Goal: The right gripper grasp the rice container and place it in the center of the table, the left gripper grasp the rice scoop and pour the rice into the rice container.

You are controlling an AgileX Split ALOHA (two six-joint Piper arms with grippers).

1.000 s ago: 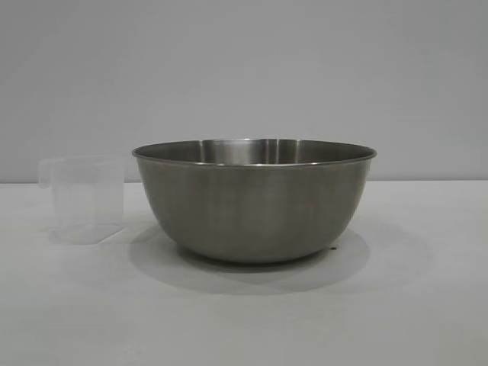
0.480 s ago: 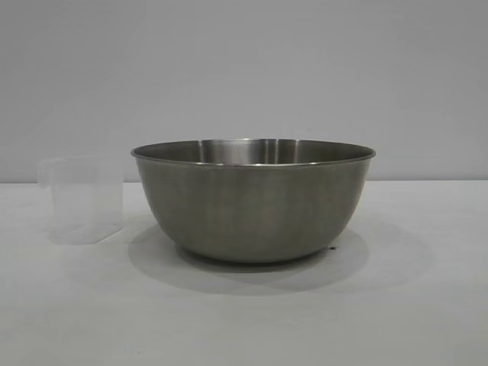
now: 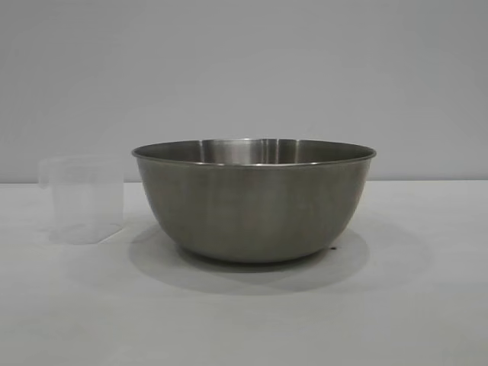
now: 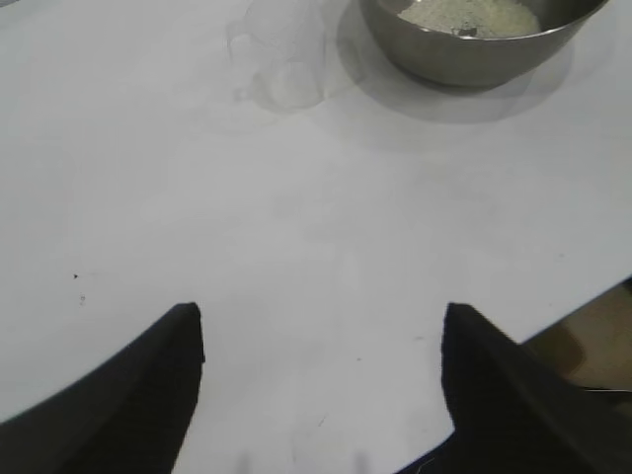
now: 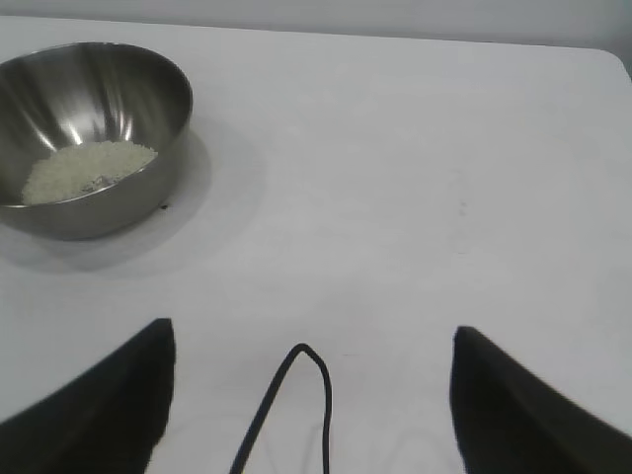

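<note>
Currently we note both hands open and empty, the left hand [image 4: 321, 331] pointing across bare surface [image 4: 296, 227] toward the upright rice scoop [image 4: 281, 54], just beside the rice container [image 3: 254, 200], where the rice [image 5: 87, 166] already sits; the right hand [image 5: 311, 346] hangs well clear.

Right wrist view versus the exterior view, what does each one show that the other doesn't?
Only the right wrist view shows the rice heaped inside the rice container, and the right gripper standing open over the bare table with a black cable between its fingers. Only the exterior view shows the rice scoop, upright and set beside the container, apart from it. Both show the steel container resting on the white table, with nothing gripping it.
</note>
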